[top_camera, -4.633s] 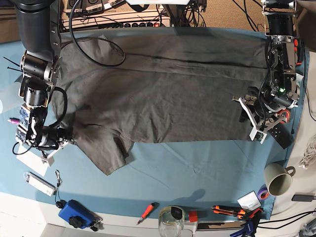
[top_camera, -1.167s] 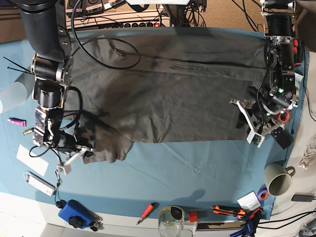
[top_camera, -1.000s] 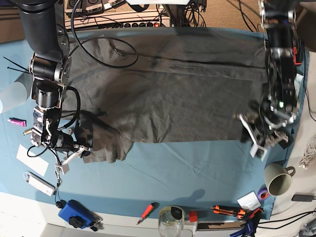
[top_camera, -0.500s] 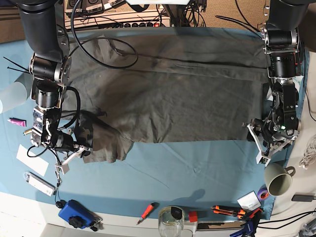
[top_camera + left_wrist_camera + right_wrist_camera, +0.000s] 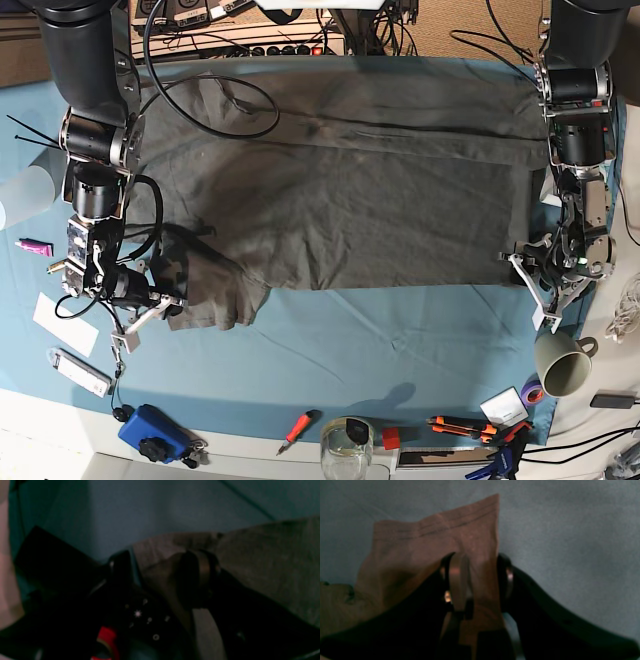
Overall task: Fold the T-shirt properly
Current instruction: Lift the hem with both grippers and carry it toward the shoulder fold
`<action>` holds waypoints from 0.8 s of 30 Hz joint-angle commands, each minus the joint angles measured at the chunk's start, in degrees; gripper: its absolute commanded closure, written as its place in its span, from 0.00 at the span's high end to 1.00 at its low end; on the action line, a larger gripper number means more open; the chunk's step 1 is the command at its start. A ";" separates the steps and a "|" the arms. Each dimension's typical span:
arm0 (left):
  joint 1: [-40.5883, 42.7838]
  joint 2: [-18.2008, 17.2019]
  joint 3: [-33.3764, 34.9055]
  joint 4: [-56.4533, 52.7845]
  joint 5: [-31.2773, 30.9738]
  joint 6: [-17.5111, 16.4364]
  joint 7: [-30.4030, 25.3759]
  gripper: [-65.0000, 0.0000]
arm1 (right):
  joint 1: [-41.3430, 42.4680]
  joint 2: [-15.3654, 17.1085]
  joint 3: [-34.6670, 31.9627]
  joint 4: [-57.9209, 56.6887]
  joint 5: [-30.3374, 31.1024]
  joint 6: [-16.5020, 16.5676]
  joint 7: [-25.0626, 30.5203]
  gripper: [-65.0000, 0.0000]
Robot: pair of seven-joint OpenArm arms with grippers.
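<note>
Closing on near corners of T-shirt [image 5: 340,190], spread flat across blue cloth [image 5: 330,340]: right gripper [image 5: 476,580] closing on sleeve hem, left gripper [image 5: 160,580] on bottom hem; neither lifting yet.

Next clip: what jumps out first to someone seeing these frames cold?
The big dark T-shirt spread across the blue table cloth fills most of the base view. At its near corners each arm closes on fabric: the right gripper is closing on a hemmed edge, the left gripper on the opposite corner. Tools and a mug line the near edge.
</note>
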 commanded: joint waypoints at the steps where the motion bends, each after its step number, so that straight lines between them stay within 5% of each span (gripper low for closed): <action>1: 0.22 0.22 0.37 -1.16 1.49 0.15 3.23 0.52 | 0.28 0.50 -0.15 -0.26 -2.40 -0.87 -2.86 0.22; 4: 0.20 0.17 0.37 -1.29 0.35 0.17 5.75 0.32 | 0.28 0.50 -0.15 -0.26 -2.40 -0.90 -2.49 0.00; 8: 0.20 0.17 0.37 -1.20 -1.60 1.97 6.51 0.00 | 0.28 0.50 -0.15 0.31 -2.40 -0.90 -2.16 0.00; 15: 0.17 -0.35 0.37 2.71 -1.62 8.52 13.42 0.00 | 0.26 0.50 -0.15 7.28 -2.43 -0.94 -4.22 0.00; 24: 0.04 -1.79 0.33 10.95 -2.34 8.74 19.45 0.00 | 0.24 0.52 -0.13 10.69 -2.38 -2.64 -6.23 0.00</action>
